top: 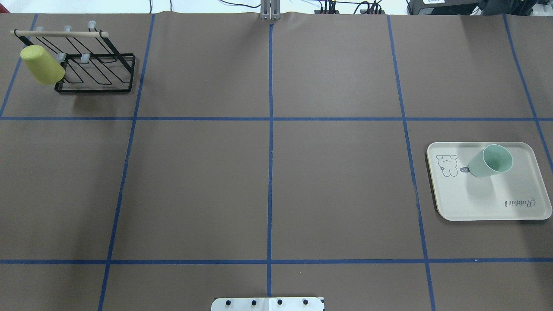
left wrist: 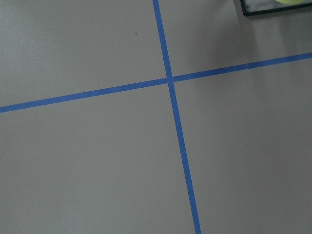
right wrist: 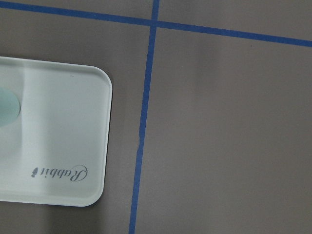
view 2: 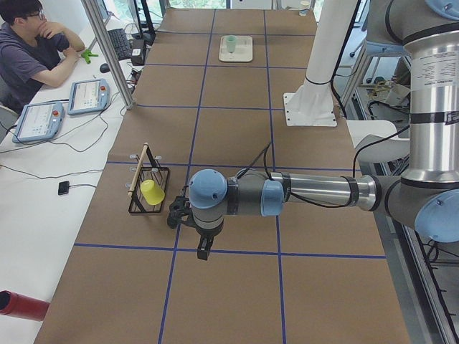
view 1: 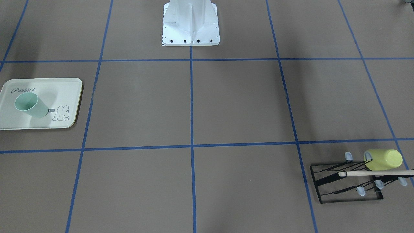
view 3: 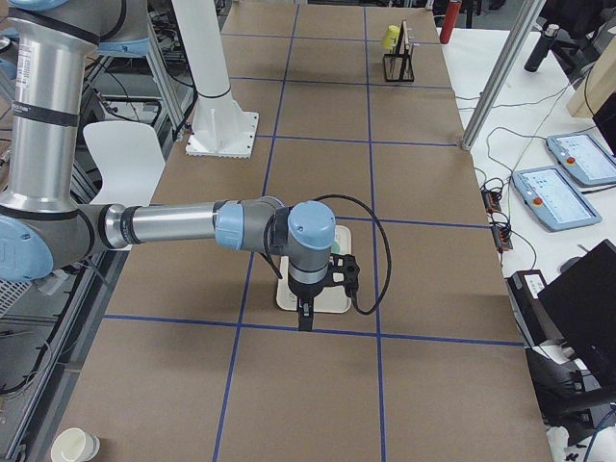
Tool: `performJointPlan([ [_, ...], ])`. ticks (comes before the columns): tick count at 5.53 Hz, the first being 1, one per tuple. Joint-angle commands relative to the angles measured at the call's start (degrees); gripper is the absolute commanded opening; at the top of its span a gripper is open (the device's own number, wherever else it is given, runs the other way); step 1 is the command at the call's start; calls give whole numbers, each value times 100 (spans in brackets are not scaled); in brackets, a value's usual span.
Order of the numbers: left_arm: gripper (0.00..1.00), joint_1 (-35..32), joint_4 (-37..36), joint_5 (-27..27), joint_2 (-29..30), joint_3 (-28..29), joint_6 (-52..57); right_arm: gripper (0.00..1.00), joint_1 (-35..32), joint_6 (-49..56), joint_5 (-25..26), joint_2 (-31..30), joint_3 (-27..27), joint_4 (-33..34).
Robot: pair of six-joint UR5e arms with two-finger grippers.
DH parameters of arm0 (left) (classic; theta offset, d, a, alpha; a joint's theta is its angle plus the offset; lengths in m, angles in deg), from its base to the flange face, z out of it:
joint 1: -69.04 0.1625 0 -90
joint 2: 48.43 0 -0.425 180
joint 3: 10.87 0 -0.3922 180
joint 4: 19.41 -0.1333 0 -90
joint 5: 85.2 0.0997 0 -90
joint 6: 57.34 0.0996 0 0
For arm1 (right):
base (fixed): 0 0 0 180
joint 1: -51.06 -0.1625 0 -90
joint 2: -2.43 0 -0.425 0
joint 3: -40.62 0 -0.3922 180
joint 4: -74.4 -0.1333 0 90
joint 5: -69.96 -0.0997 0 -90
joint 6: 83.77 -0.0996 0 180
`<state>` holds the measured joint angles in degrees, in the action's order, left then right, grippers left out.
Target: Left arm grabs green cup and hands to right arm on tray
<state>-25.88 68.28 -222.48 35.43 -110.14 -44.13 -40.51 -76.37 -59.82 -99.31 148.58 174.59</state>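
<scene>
The green cup (view 1: 30, 105) stands mouth up on the tray (view 1: 66, 89), beside the bunny drawing; it also shows in the overhead view (top: 490, 161) on the tray (top: 488, 203). No gripper touches it. My left gripper (view 2: 204, 251) hangs above the table near the rack, seen only in the exterior left view, so I cannot tell whether it is open or shut. My right gripper (view 3: 304, 318) hangs over the tray's (view 3: 332, 304) near edge, seen only in the exterior right view, so I cannot tell its state either. The right wrist view shows the tray's corner (right wrist: 63, 146) and the cup's edge (right wrist: 7, 107).
A yellow-green cup (top: 42, 65) hangs on a black wire rack (top: 95, 73) with a wooden bar at the table's far left corner. The robot's white base (view 1: 190, 26) stands at the near middle edge. An operator (view 2: 29, 50) sits beside the table.
</scene>
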Motion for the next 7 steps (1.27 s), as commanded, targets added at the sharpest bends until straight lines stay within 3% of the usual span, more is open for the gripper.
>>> performJointPlan([
  [1, 100, -1, 11, 8, -10, -5, -2, 100, 138, -265, 14, -4, -116, -280],
  [7, 100, -9, 20, 17, -27, 136, 50, 100, 271, -274, -12, 5, -99, -289],
])
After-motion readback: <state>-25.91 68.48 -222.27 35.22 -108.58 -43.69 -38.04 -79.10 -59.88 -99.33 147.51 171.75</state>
